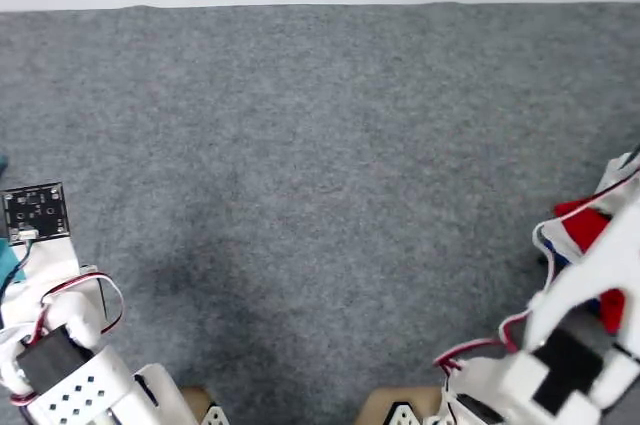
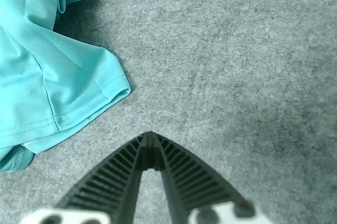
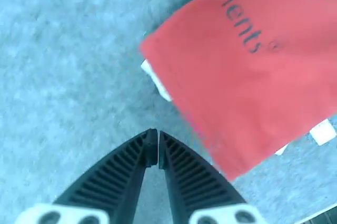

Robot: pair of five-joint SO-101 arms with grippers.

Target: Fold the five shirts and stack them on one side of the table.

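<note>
Left gripper (image 2: 151, 140): 2 black ribbed fingers pressed together, nothing pinched, hanging over bare gray felt-like table cover (image 1: 320, 135). Crumpled teal knit shirt (image 2: 47, 71) lies unfolded on the cover near the tips, not touching them; its hemmed sleeve edge points toward the gripper. In the high view a sliver of teal shows at the table's left edge, beside the left arm (image 1: 75, 370), which sits at the near left corner.

Right gripper (image 3: 153, 140): fingers pressed together too, holding nothing, above the cover. Flat red shirt with dark print (image 3: 247, 81) lies just beside the tips; cannot tell whether they touch. White fabric (image 3: 158, 84) peeks out under its edge. High view: right arm (image 1: 565, 350) at the near right corner, with the red shirt (image 1: 585, 227) and bits of white and blue cloth at the table's right edge, partly hidden by the arm.
</note>
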